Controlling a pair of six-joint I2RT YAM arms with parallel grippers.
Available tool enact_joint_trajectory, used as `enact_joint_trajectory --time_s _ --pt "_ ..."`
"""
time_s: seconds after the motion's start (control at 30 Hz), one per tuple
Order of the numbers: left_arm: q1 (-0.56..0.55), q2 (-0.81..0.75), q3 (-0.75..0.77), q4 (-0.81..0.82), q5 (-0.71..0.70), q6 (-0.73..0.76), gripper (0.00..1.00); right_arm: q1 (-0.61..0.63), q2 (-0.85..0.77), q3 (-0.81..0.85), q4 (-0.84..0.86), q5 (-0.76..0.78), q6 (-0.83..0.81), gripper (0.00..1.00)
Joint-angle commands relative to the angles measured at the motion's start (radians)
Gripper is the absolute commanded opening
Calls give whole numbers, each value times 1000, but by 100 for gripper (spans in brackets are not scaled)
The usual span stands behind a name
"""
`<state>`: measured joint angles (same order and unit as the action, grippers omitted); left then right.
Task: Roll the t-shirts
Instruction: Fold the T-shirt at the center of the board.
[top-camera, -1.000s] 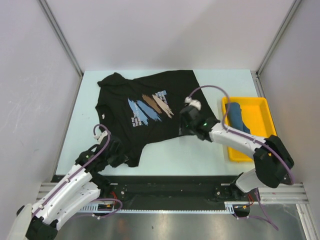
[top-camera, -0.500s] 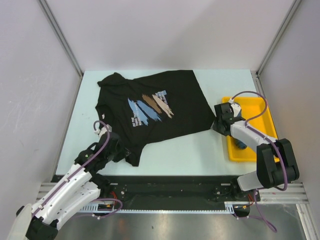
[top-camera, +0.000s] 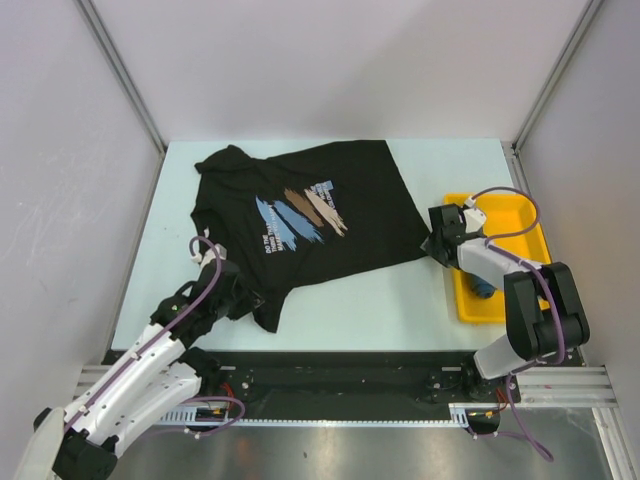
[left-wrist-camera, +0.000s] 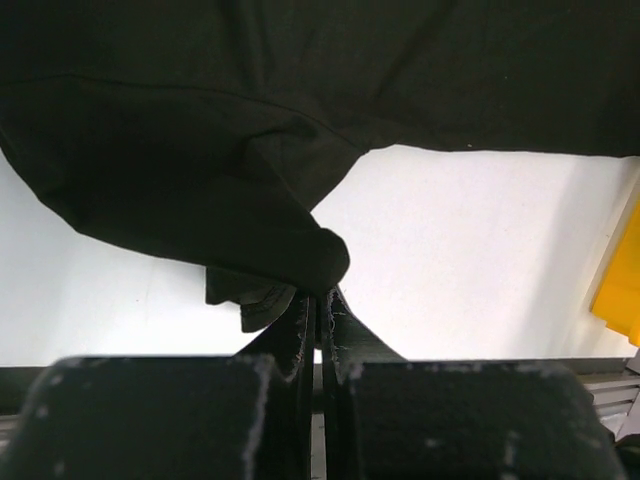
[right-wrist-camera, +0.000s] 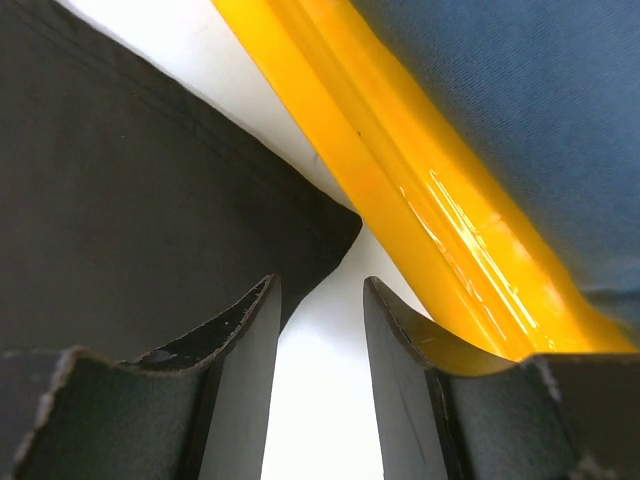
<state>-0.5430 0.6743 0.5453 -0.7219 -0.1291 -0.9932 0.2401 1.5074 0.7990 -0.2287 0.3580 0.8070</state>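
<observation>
A pale table (top-camera: 350, 300) stands between plain grey walls (top-camera: 300, 60), with two arms bolted at its near edge. There are two t-shirts and one tray.

The black t-shirt (top-camera: 330, 235) lies spread across the middle of the table, its single blue, brown and white chest print (top-camera: 298, 215) facing up. The teal-blue t-shirt (right-wrist-camera: 520, 90) lies inside the yellow tray (top-camera: 525, 215) at the table's right side, mostly hidden under the right arm in the top view.

The left gripper (left-wrist-camera: 320, 300) is at the near left part of the black t-shirt, its two fingers pressed together and pinching a bunched fold of the black cloth. The right gripper (right-wrist-camera: 320, 285) is low at that shirt's right corner, just beside the tray's left rim, with its two fingers spread and nothing held between them.
</observation>
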Motion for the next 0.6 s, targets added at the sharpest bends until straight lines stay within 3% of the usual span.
enact_joint_trajectory --time_s 0.0,0.2,0.43,0.57 --pt "12 -1 45 22 0 27 0 5 42 -1 57 67 52 43" --pt "18 -1 47 19 2 28 0 4 97 2 123 82 57 40" --pt "31 -7 73 -5 -39 44 0 8 99 28 106 114 20 20" --pt "41 13 116 1 -70 59 0 28 70 61 81 133 -46 13"
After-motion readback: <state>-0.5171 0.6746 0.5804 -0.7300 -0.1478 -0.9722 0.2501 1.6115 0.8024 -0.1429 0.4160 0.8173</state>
